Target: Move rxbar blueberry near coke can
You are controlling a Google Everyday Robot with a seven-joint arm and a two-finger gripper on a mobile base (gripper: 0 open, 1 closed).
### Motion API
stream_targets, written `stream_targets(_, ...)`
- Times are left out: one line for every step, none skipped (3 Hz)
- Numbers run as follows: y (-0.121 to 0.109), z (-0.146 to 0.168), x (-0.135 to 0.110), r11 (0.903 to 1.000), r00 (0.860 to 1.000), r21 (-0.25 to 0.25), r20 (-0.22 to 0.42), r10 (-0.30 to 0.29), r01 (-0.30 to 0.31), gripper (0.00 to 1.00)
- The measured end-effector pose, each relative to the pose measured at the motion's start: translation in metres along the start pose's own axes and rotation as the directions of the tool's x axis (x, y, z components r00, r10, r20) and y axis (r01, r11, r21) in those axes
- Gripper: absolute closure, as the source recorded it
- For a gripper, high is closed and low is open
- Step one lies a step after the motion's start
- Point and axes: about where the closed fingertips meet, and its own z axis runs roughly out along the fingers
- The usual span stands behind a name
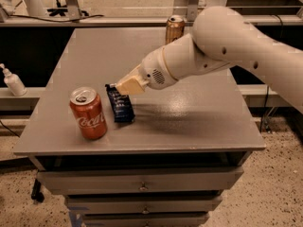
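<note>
Blue rxbar blueberry (121, 109) is just beside the coke can (88, 113), lower left; the gripper (120, 87) seems to pinch its top; next, let go gently.

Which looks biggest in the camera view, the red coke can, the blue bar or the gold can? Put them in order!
1. coke can, largest.
2. rxbar blueberry, with the gripper holding its top end.
3. gold can, smallest-looking, but it stands farthest back, so distance may fool us.
</note>
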Motion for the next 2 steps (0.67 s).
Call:
stream_targets(-0.0083,0.0148,0.0073,0.9988,0.999,0.016,0.009,0.046,-0.046,0.83)
stream_targets(-0.0135,0.0164,0.0147,0.9978,0.998,0.016,0.022,0.064,-0.065,0.6)
